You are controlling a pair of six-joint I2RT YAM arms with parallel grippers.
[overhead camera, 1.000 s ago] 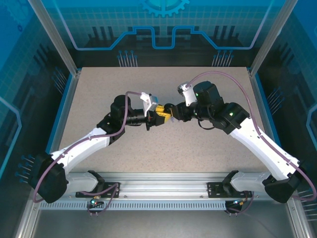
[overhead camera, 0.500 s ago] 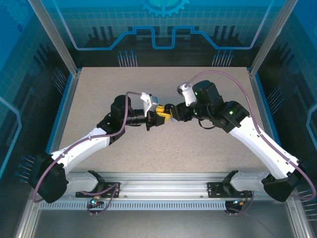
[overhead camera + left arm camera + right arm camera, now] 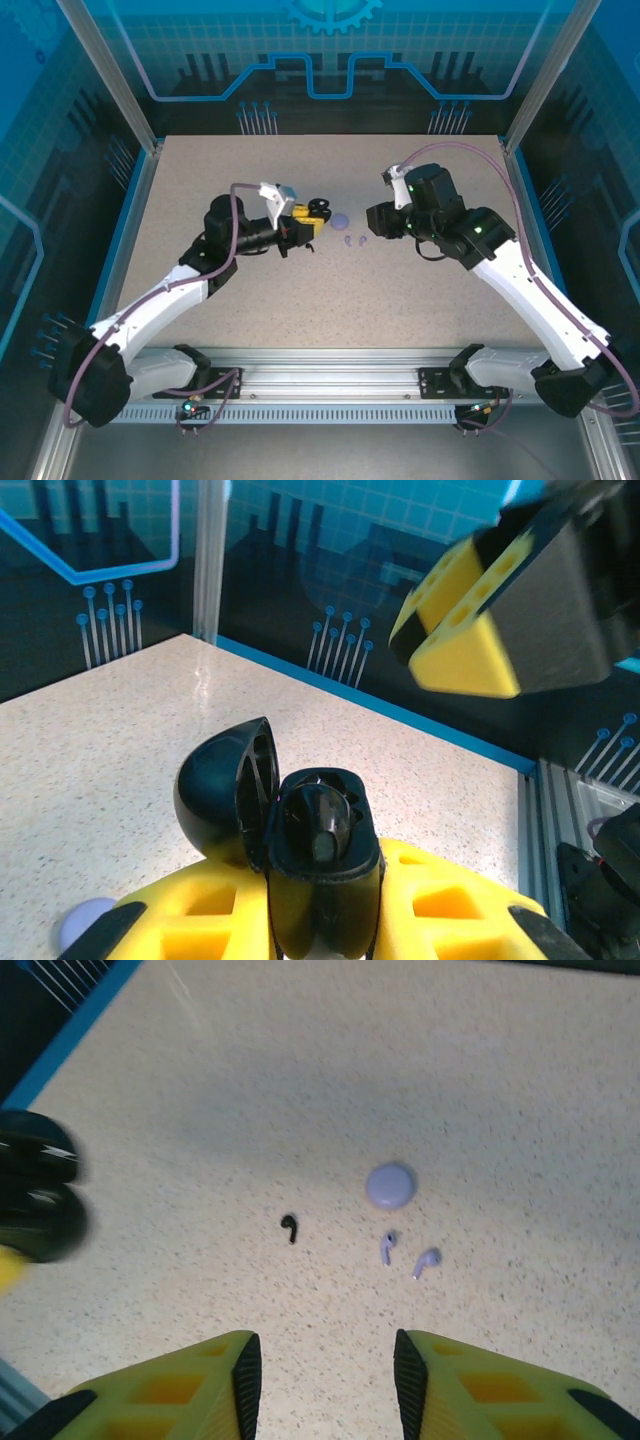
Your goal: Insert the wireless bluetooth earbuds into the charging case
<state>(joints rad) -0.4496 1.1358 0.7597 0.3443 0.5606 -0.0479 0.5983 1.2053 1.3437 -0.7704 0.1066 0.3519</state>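
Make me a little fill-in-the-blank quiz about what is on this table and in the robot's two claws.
1. The left gripper grips a black case whose lid stands ___.
2. On the table, near two lilac earbuds, lies ___ black earbud.
3. The round lilac case sits on the table with its lid ___.
4. The right gripper has its jaws apart and holds ___.

Missing words: open; one; shut; nothing.

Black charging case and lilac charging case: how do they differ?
The black charging case is hinged open and clamped in the left gripper; the lilac charging case looks shut and lies free on the table. One is black, the other pale lilac. Both are small and rounded.
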